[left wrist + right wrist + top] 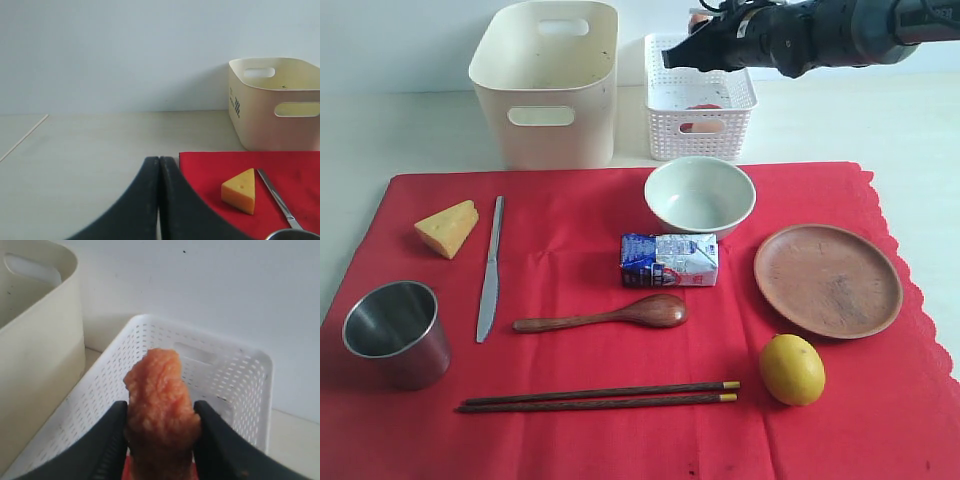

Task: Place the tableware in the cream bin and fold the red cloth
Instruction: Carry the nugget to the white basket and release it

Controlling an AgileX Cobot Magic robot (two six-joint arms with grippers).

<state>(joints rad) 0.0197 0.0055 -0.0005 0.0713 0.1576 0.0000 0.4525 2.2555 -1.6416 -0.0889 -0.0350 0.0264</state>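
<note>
The right jaws stand partly closed on an orange, rough-skinned sausage (157, 385), pinching its lower part so that most of it sticks up above them. Right under and ahead of them is the white lattice basket (235, 375), and the cream bin (40, 350) stands just beside that, off to one side of the jaws.

The hold looks narrow and low on the piece. My worry is that it tips or slips out early, or is let go off centre. Then it could strike the basket's rim and land on the tabletop or in the cream bin, where food does not belong.

No tableware is in the bin. All of it lies on the red cloth (880, 400), below and well apart from the right jaws. The pale green bowl (700, 195) is nearest them, then the brown plate (828, 280), the wooden spoon (605, 315) and the chopsticks (600, 396).

The left jaws are pressed together with nothing between them, high over the tabletop just off the cloth's edge. The knife (277, 197) and the steel cup (397, 332) lie near them, with a cheese wedge (240, 190) nearer than the knife. These jaws must part before they can take anything.
</note>
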